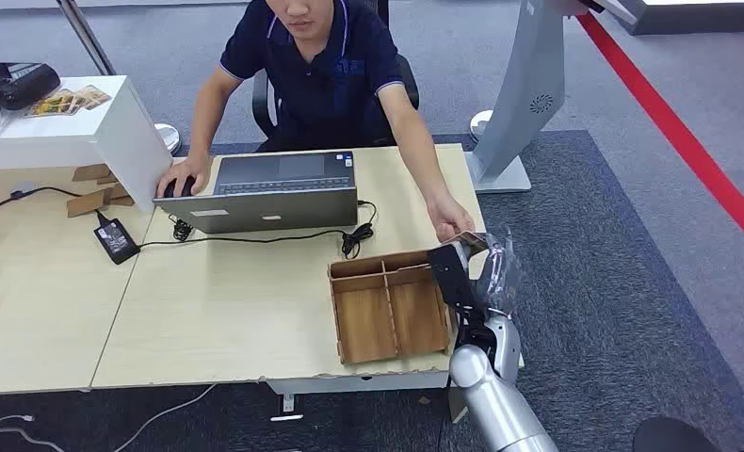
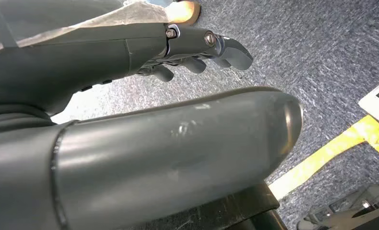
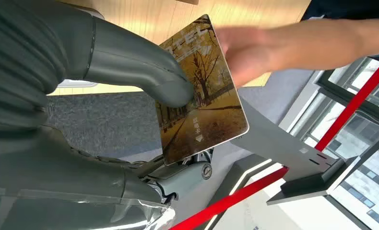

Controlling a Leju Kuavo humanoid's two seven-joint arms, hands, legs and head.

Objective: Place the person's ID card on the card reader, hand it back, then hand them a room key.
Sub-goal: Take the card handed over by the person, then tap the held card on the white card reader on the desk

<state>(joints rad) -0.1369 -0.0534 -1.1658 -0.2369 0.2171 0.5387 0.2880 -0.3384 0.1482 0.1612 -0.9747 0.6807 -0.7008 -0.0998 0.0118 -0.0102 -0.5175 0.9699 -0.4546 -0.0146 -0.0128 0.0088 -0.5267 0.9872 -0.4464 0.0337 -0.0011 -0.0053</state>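
Observation:
My right hand (image 1: 455,273) is raised at the table's right edge. It pinches a golden hotel room key card (image 3: 202,100) between the thumb (image 3: 149,72) and the fingers beneath. The card (image 1: 471,242) shows as a thin brown edge in the head view. A seated person in a dark polo reaches out, and their hand (image 3: 254,52) grips the card's far end, so both of us hold it. My left hand (image 2: 192,48) hangs over grey carpet with its fingers loosely extended and nothing in them.
A wooden divided tray (image 1: 387,306) stands on the table just left of my right hand. A grey laptop (image 1: 279,193) with its cable and power brick lies in front of the person. A white stand (image 1: 67,127) with a black device (image 1: 10,83) and several cards sits at far left.

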